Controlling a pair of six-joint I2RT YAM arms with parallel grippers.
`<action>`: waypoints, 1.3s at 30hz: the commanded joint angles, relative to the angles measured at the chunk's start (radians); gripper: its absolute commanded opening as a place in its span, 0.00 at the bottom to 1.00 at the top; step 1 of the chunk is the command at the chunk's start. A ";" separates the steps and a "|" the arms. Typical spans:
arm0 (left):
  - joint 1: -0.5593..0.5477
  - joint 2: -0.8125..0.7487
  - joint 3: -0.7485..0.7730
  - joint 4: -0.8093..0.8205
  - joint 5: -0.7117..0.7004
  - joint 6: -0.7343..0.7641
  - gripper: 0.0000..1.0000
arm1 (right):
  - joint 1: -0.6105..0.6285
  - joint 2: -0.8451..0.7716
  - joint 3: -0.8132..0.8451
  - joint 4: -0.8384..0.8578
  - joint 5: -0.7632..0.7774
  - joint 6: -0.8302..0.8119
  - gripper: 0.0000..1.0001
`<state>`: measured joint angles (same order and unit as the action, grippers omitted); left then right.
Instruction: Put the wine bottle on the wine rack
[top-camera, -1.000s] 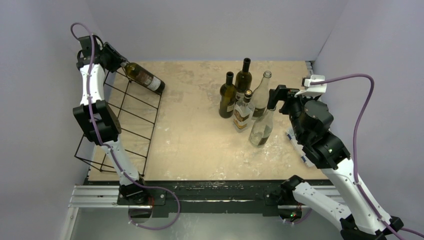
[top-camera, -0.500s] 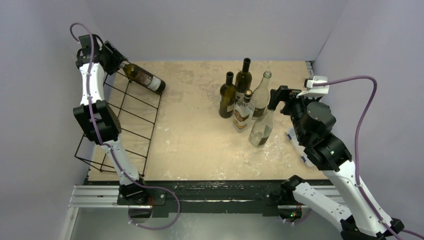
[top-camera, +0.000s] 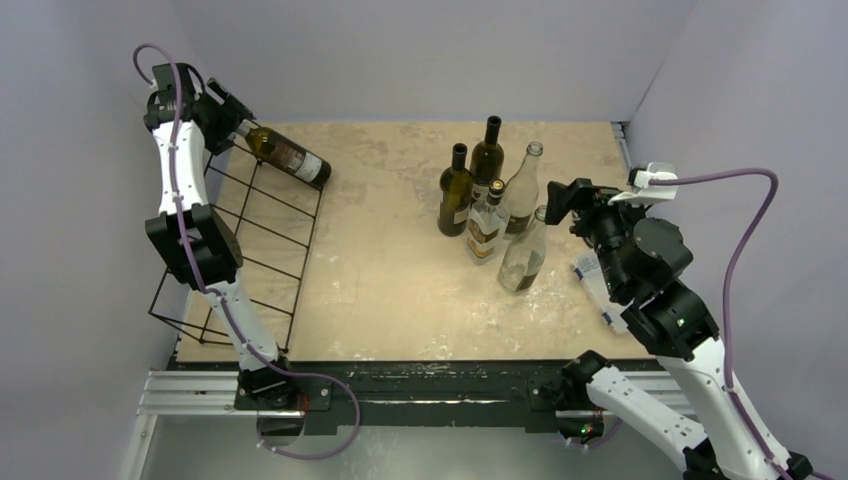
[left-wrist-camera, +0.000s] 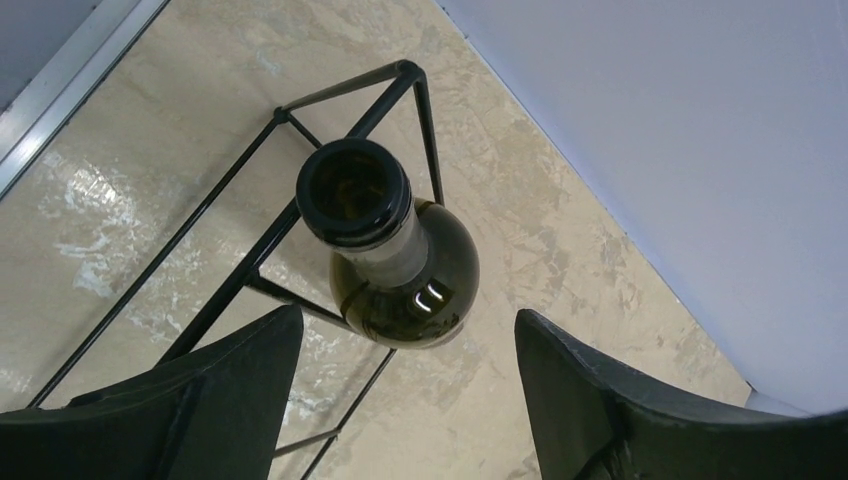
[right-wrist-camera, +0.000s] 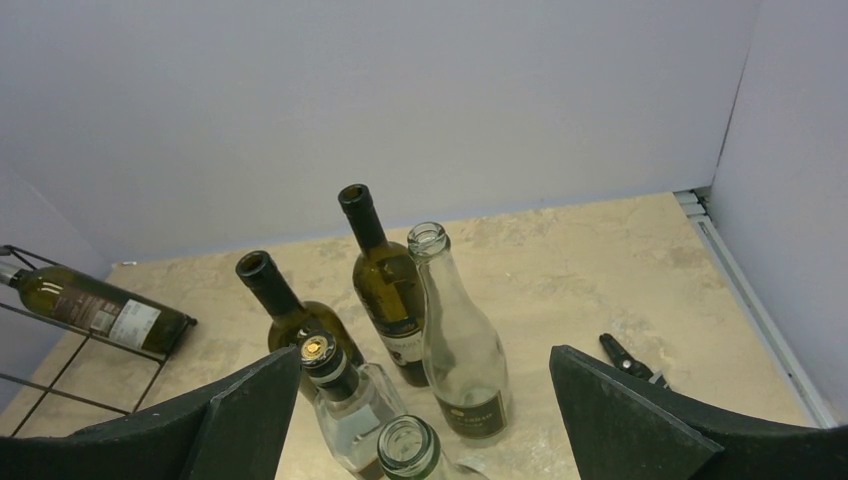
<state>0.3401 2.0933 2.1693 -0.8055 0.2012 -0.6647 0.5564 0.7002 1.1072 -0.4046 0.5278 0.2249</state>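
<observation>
A dark green wine bottle (top-camera: 290, 157) with a pale label lies across the far end of the black wire wine rack (top-camera: 260, 235), neck toward the left wall. My left gripper (top-camera: 228, 112) hovers just behind the neck, open and holding nothing. In the left wrist view the bottle (left-wrist-camera: 400, 270) rests on the rack's rods (left-wrist-camera: 220, 290), its open mouth facing my left gripper (left-wrist-camera: 408, 345), clear of both fingers. My right gripper (top-camera: 560, 195) stands open and empty to the right of the standing bottles, and the right wrist view puts that gripper (right-wrist-camera: 425, 352) above them.
Several bottles stand mid-table: two dark ones (top-camera: 456, 195) (top-camera: 487, 155) and three clear ones (top-camera: 521, 190) (top-camera: 486, 225) (top-camera: 523, 255). A white-and-blue item (top-camera: 590, 270) lies near the right edge. Small pliers (right-wrist-camera: 628, 362) lie by the right wall. Walls close in on three sides.
My left gripper has opened, let go of the wine bottle's neck and drawn back a little. The right arm has pulled back slightly to the right, away from the nearest clear bottle's neck.
</observation>
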 joint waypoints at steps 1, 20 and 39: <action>0.004 -0.112 0.022 -0.041 0.029 -0.020 0.77 | 0.004 -0.009 0.033 -0.019 -0.032 0.027 0.99; -0.297 -0.970 -0.738 0.173 0.239 0.082 0.91 | 0.005 -0.074 0.099 -0.253 -0.342 0.136 0.99; -0.841 -1.275 -1.116 0.406 0.176 0.022 0.90 | 0.003 0.158 -0.004 -0.246 -0.081 0.130 0.87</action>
<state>-0.4564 0.8051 0.9970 -0.4950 0.4141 -0.6445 0.5564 0.8711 1.1248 -0.6834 0.3466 0.3504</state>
